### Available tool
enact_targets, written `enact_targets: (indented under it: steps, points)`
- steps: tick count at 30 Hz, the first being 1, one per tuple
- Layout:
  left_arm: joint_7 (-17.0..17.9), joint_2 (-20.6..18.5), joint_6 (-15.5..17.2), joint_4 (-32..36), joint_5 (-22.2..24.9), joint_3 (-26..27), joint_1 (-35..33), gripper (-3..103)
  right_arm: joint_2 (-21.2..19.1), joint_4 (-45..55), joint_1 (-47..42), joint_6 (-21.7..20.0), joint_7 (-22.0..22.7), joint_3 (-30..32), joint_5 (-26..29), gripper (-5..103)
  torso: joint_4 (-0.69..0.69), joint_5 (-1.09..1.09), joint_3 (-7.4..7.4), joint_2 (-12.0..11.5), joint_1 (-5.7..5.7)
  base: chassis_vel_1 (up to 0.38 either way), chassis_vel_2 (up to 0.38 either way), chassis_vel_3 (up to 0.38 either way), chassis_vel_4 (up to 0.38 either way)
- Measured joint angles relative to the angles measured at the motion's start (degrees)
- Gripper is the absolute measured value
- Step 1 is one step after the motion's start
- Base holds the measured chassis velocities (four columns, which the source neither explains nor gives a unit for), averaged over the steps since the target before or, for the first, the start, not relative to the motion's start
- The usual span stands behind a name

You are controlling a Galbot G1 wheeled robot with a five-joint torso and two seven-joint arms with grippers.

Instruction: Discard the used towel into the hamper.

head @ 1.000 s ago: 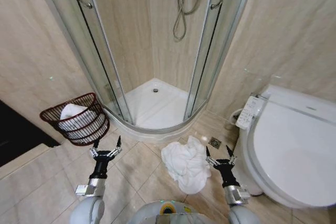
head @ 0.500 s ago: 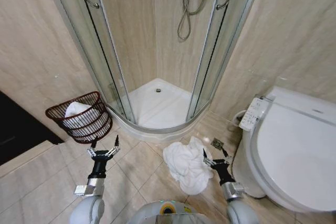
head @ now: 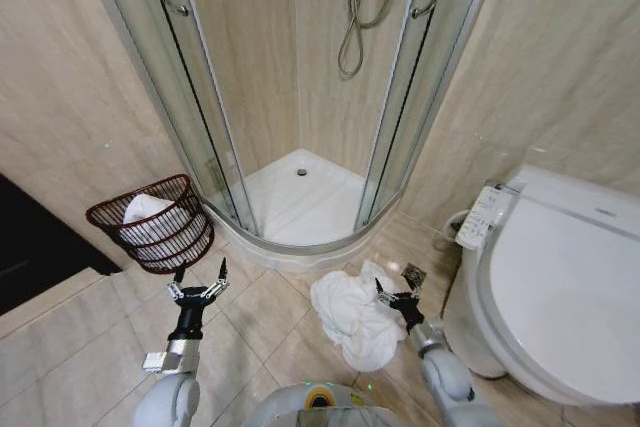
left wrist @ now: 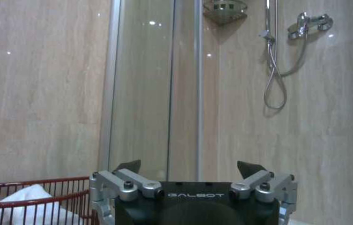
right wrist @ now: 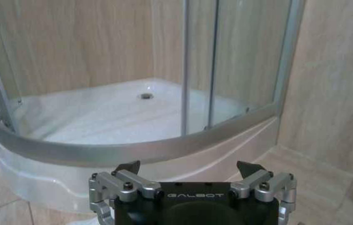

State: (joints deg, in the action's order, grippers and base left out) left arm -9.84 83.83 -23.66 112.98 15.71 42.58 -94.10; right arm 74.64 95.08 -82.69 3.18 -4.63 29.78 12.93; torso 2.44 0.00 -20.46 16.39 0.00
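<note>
Towel is lying crumpled on the floor tiles before the shower tray, below the right gripper, whose fingers are spread wide at its right edge; the left gripper, also wide, is hanging nearer the hamper.

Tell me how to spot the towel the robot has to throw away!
Find the glass corner shower and look at the tiled floor just in front of its curved step. The towel is the crumpled white heap there, beside the toilet. The other white cloth sits inside the hamper; this one lies loose on the floor.
</note>
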Motion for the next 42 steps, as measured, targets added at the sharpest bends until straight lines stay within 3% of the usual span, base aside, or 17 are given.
enact_targets:
  steps: [3,9,25,31,42]
  points:
    - [0.0,0.0,0.2,0.0,0.0,0.1,0.0,100,-0.3,-1.4,1.3,-0.7,-0.4,-0.7,0.3,100,0.00,0.00,0.00,0.0,0.00,0.000,0.000,0.000,0.000]
    - [0.0,0.6,0.1,0.3,0.0,0.3,-0.3,100,-1.7,-7.0,5.3,-0.8,-5.7,-2.6,0.9,100,0.00,0.00,0.00,0.0,0.00,0.000,0.000,0.000,0.000]
    - [0.2,0.9,-0.1,-1.6,-0.5,0.6,0.5,100,-3.1,-17.1,14.2,-2.5,-8.7,-9.7,-1.7,100,0.00,0.00,0.00,0.0,0.00,0.000,0.000,0.000,0.000]
    - [0.6,0.7,-0.1,-2.1,-0.5,0.7,0.7,100,-4.1,-18.3,14.7,-5.0,-11.8,-12.7,-2.2,100,0.00,0.00,0.00,0.0,0.00,0.000,0.000,0.000,0.000]
    - [1.0,0.5,-0.3,-2.9,-0.5,0.5,0.6,100,-4.1,-22.4,15.0,-5.8,-14.5,-14.5,-7.2,100,-0.01,0.00,0.00,0.0,0.00,0.000,0.000,0.000,0.000]
